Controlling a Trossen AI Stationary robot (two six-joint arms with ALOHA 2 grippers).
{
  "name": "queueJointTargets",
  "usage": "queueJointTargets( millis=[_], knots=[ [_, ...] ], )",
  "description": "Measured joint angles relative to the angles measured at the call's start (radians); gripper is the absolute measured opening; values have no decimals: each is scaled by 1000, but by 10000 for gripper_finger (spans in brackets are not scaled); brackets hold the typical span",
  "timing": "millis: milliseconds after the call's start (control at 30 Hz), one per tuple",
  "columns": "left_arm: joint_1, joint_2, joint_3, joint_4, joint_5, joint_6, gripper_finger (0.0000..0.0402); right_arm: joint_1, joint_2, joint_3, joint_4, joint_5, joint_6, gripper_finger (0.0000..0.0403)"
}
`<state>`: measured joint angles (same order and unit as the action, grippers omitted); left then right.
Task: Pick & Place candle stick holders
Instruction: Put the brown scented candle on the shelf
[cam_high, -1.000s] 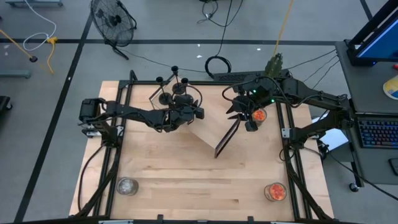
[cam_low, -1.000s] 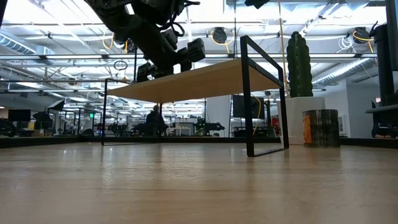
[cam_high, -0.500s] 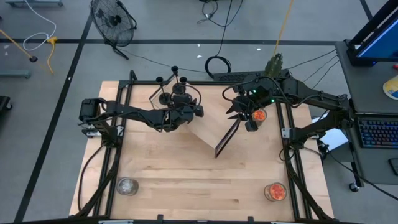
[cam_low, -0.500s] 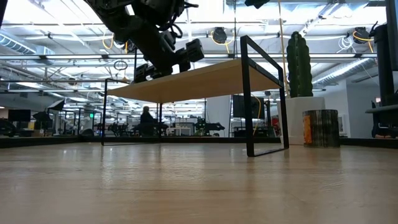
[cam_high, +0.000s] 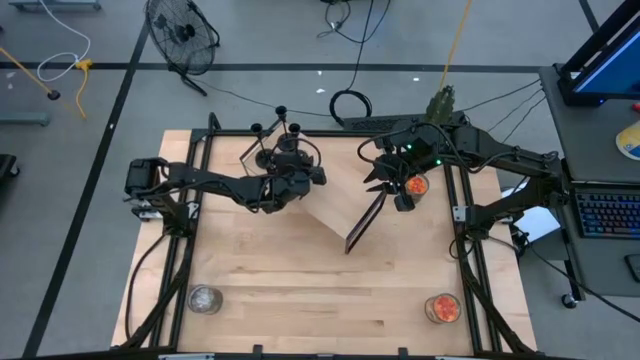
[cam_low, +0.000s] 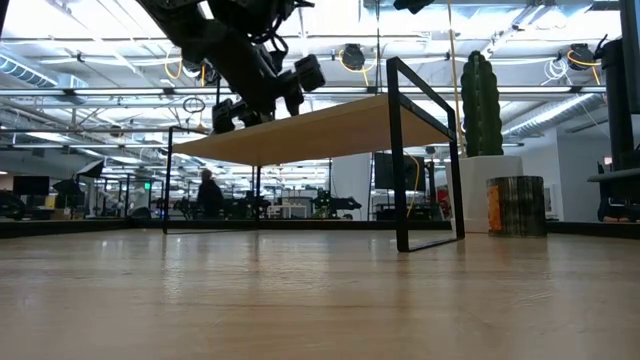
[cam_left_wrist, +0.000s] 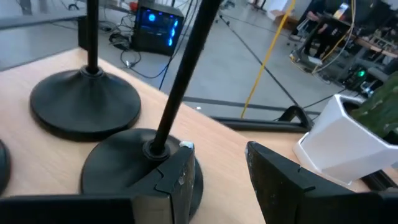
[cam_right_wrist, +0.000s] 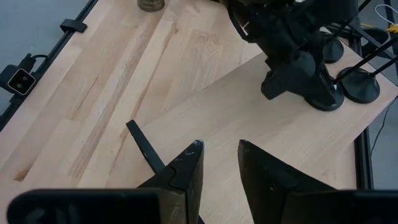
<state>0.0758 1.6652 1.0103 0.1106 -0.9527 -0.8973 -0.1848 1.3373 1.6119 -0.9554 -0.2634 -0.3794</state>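
Observation:
Black candle stick holders (cam_high: 280, 140) stand by their disc bases on the far end of a small wooden bench (cam_high: 335, 205). In the left wrist view one holder (cam_left_wrist: 118, 168) is nearest, another (cam_left_wrist: 84, 106) stands behind it, and a third base shows only as a sliver. My left gripper (cam_left_wrist: 221, 168) is open and low over the bench top; the nearest holder's stem (cam_left_wrist: 180, 81) rises outside its fingers, not between them. My right gripper (cam_right_wrist: 219, 162) hangs open above the bench's near part, holding nothing. My left gripper comes in nearly level from the table's left side. One finger (cam_left_wrist: 177, 177) lies over the rim of the nearest holder's disc base (cam_left_wrist: 134, 177). Whether it touches the base, I cannot tell. Nothing is between the fingers.
Glass jars stand at the near left (cam_high: 205, 298), the near right (cam_high: 442, 308) and beside the right gripper (cam_high: 415, 185). A cactus in a white pot (cam_left_wrist: 348, 143) sits on the table at its far right corner. Black frame rails (cam_high: 190, 230) run along both sides of the table.
My left gripper has rolled a little about its own pointing line while staying beside the holders. A person in the room behind has walked toward the left of the low view.

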Motion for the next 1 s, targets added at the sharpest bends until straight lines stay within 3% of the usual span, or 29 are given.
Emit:
queueJointTargets(
  millis=[233, 467, 600, 867, 1000],
  knots=[
    [-13, -40, -1, -37, -20, 3, 152, 0, 0, 0, 0, -1, 0, 93],
    [-43, -88, 34, -27, 94, 37, 152, -1, 0, 0, 0, 3, -9, 93],
    [-94, -160, 56, -81, 144, 66, 152, -21, 0, 0, -1, 4, -23, 93],
    [-219, -322, 59, -169, 141, 91, 152, -68, 0, 0, 37, 6, -26, 93],
    [-266, -374, 59, -194, 140, 107, 128, -72, 0, 0, 73, 5, -26, 93]
  ],
)
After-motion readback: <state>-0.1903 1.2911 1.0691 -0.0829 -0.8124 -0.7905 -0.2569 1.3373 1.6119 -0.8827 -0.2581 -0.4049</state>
